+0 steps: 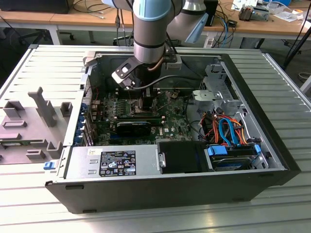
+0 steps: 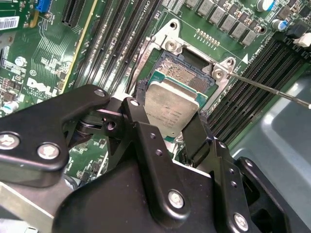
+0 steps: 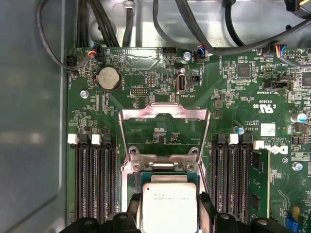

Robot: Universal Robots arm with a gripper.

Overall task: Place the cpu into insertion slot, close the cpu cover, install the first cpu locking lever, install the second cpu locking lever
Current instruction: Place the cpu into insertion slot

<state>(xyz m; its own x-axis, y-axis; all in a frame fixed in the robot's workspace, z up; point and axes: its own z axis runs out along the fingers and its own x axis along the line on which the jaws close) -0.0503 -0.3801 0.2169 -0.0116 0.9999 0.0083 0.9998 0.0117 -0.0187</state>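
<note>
Holding the cpu point(image 2: 171, 110) by two opposite edges, the gripper point(image 2: 170, 116) hangs directly over the insertion slot point(image 2: 182, 73); its jaws are spread wide on the chip, one black finger point(image 2: 138, 109) on each side. In the second wrist view we see the chip's silver-grey top tilted a little against the socket, with part of the slot's contact field uncovered beyond it. We therefore judge the chip as not yet seated, though we cannot tell whether any edge touches the socket.

In the first wrist view the cpu cover point(image 3: 165, 110) is swung fully open on its hinge and lies back over the green motherboard point(image 3: 243, 97), whose components show through its square window. A thin metal rod point(image 2: 265, 88), which we take for one locking lever, runs out from a corner of the socket frame, free of any catch. Long black memory slots point(image 3: 92, 179) flank the socket on both sides.

At the upper centre of the exterior view the arm point(image 1: 151, 34) reaches down into the open computer case point(image 1: 146, 189), which lies on a slatted metal surface point(image 1: 272, 213).

Progress, as we judge it: the first step is under way, while the cover and both levers are not yet closed.
</note>
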